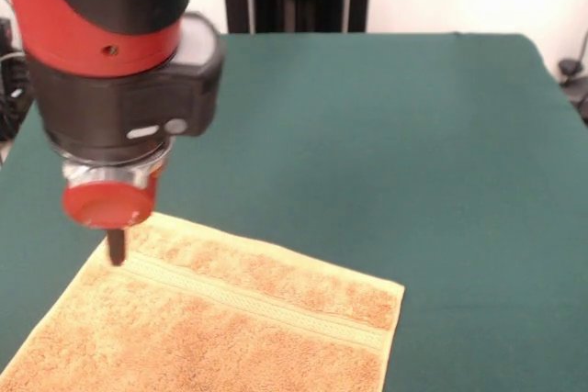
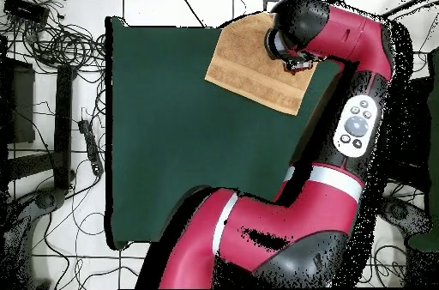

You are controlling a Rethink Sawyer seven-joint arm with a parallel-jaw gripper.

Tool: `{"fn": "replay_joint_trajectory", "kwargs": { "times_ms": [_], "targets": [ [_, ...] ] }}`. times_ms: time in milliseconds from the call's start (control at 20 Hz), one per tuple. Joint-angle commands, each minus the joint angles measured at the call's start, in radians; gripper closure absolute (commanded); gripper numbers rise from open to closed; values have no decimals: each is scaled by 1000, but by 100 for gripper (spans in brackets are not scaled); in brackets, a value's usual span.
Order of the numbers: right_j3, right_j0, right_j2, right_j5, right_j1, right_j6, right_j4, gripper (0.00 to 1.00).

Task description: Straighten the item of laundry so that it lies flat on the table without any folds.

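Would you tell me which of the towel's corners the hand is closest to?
The far-left corner in the front view: the hand hangs over the towel, nearer to it than to the towel's far-right corner.

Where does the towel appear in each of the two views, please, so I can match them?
Front view: the towel lies at the bottom left, running off the lower edge.
Overhead view: it lies at the table's top edge, right of centre.
Shared landmark: the gripper over the towel near one side edge, under the arm's end in the overhead view.
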Motion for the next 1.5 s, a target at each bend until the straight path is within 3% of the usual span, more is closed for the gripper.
{"fn": "replay_joint_trajectory", "kwargs": {
  "times_ms": [50,450,1500],
  "targets": [
    [53,11,42,-120,97,44,-60,0],
    [111,4,117,-147,116,77,-12,0],
    [275,11,146,-130,51,44,-1,0]
  ]
}}
